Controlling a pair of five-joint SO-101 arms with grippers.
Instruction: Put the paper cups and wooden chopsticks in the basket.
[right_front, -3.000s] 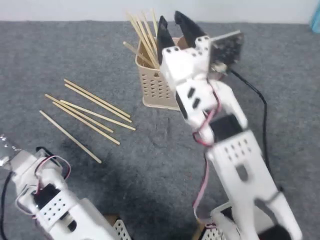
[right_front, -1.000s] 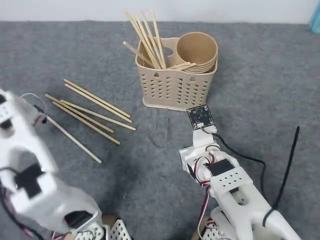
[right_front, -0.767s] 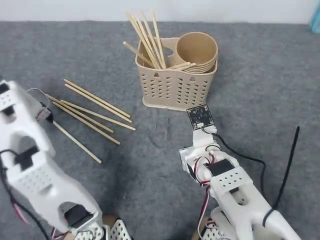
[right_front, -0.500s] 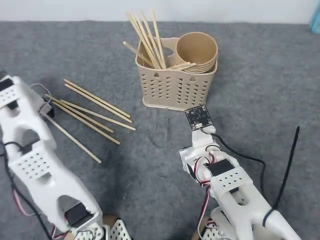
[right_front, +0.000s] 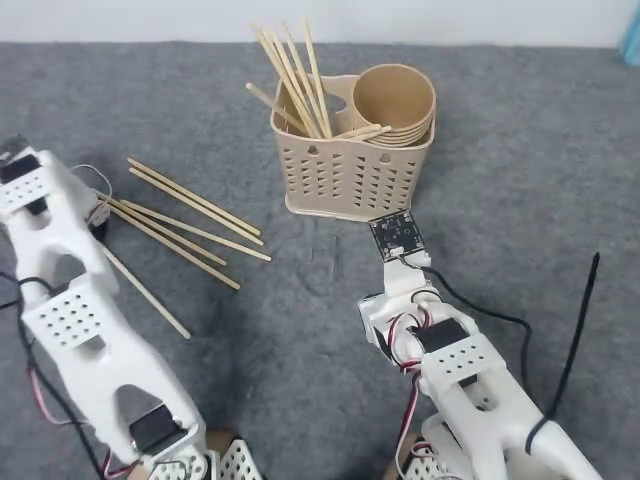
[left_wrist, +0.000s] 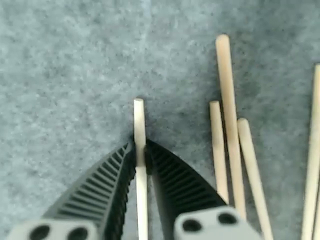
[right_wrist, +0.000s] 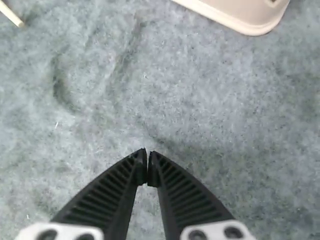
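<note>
My left gripper (left_wrist: 140, 146) is shut on one wooden chopstick (left_wrist: 138, 116) near its end, low on the grey carpet. From above, that gripper (right_front: 97, 223) is at the far left and the held chopstick (right_front: 150, 295) runs toward the front. Several more loose chopsticks (right_front: 190, 215) lie just right of it, and three show close by (left_wrist: 227, 105) in the left wrist view. The beige basket (right_front: 350, 180) at the back holds stacked paper cups (right_front: 393, 100) and a bundle of chopsticks (right_front: 290, 70). My right gripper (right_wrist: 147, 167) is shut on nothing, over bare carpet in front of the basket.
The right arm (right_front: 440, 350) is folded low at the front centre, its black cable (right_front: 560, 350) looping to the right. A corner of the basket (right_wrist: 240, 12) and one chopstick tip (right_wrist: 10, 15) sit at the far side of the right wrist view.
The right arm drew back from over the basket and folded down. The left arm swung out to the loose chopsticks and closed on the nearest one, nudging it slightly.
</note>
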